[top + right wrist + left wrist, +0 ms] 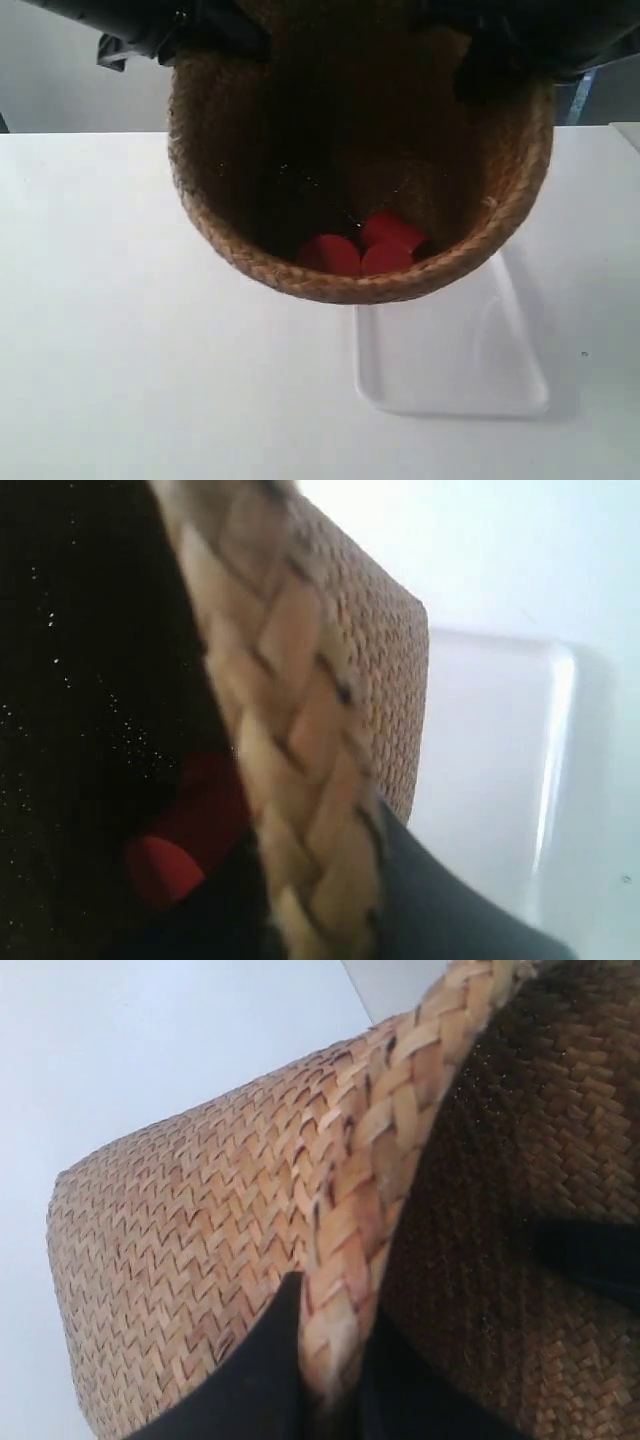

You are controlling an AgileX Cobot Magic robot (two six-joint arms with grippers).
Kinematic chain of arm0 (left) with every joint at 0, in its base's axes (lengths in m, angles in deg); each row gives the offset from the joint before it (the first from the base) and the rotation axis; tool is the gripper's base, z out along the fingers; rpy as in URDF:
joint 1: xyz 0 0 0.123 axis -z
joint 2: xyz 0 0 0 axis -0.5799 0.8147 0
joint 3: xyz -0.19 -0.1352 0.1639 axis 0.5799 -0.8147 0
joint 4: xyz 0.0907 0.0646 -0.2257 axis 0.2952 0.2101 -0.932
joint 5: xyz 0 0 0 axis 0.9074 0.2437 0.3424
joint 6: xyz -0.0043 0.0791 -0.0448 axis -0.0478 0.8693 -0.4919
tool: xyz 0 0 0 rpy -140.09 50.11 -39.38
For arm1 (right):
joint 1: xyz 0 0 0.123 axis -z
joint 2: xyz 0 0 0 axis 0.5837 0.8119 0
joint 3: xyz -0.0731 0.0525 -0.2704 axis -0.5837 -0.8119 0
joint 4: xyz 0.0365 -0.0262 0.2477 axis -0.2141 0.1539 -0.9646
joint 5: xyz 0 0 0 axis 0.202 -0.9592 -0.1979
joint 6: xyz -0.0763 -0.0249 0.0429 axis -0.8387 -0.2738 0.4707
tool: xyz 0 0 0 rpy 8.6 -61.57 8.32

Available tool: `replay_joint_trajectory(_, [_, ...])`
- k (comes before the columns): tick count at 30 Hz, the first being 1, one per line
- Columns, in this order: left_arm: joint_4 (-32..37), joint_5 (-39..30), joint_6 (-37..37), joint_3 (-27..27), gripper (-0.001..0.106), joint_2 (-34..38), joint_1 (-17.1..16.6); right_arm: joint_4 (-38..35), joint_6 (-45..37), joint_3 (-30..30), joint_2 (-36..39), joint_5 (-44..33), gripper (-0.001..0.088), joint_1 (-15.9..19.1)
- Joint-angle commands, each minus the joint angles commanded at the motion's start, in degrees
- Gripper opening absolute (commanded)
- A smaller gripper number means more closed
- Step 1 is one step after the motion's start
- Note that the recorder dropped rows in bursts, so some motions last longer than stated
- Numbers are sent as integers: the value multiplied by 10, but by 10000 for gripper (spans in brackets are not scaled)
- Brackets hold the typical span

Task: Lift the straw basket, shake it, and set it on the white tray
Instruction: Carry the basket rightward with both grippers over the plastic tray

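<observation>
A: Where's the basket [360,285]?
B: Tipped, w/ its mouth toward the exterior cam, btwn two black arms [150,35] at the top of that view. Its lower rim overlaps the far end of the tray [470,375], which lies flat on the table [120,330]. Can't tell if the base touches anything, it's hidden.
A: Anything inside?
B: Red pieces [362,248], approx three, bunched against the low side of the wall, just behind the rim.
A: L gripper [335,1380]?
B: Clamped on the basket rim: one black finger on the woven outside, one on the dark inside, braid pinched btwn them.
A: R gripper [330,910]?
B: Also gripping the rim. Dark finger on the outer wall; the inner one is mostly lost in shadow. In that wrist view the tray shows just beside the basket wall, and a red piece sits inside.
</observation>
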State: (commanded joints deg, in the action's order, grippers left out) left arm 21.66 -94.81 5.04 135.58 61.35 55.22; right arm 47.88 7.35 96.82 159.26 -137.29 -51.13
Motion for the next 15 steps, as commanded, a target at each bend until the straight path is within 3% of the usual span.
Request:
replay_joint_trajectory(2, [0, 9, -8, 7, 0, 14, 17, -6, -17, 10, 15, -39, 0, 16])
replay_joint_trajectory(8, [19, 44, -32, 40, 0, 51, 60, -22, -52, 20, 37, -42, 0, 60])
replay_joint_trajectory(15, [24, 47, -64, 59, 0, 100, 63, -76, -102, 19, 41, -42, 0, 131])
